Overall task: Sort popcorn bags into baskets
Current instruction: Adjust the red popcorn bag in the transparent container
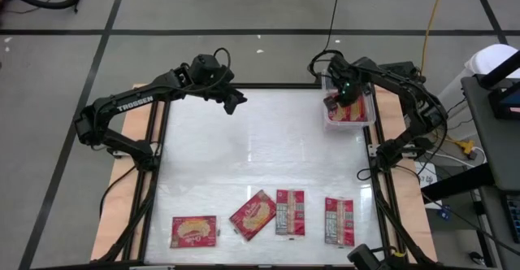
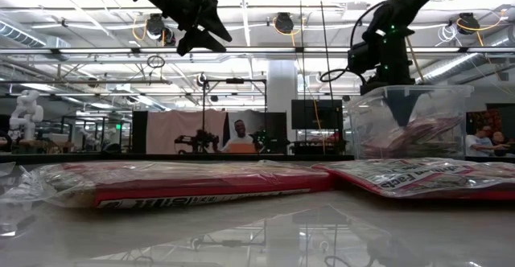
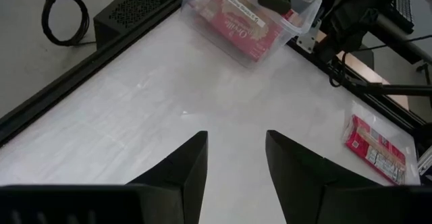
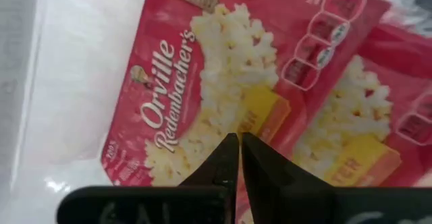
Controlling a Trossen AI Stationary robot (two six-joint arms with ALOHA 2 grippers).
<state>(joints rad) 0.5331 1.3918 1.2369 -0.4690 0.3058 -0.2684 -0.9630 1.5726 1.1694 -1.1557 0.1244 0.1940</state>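
The clear basket (image 1: 370, 117) stands at the table's far right corner and holds at least two red popcorn bags (image 4: 177, 82), picture side up. My right gripper (image 4: 238, 137) reaches down into the basket (image 2: 362, 126) with its fingers shut, right over the top bag. My left gripper (image 1: 234, 103) hangs open and empty above the far left part of the table; in its wrist view (image 3: 236, 135) bare table lies below it. Several more bags (image 1: 253, 215) lie flat along the near edge. My right gripper points down into the basket from above, its shut fingertips (image 4: 228, 150) over the popcorn picture of the top bag (image 4: 223, 96). That bag lies flat in the basket. Whether the tips touch it I cannot tell.
Along the near edge lie a bag (image 1: 195, 231) at the left, a slanted one beside it, and two (image 1: 340, 219) with the printed panel up. The middle of the table is bare white. A dark frame rail (image 1: 158, 164) borders the table. People sit in the room beyond (image 2: 239, 142).
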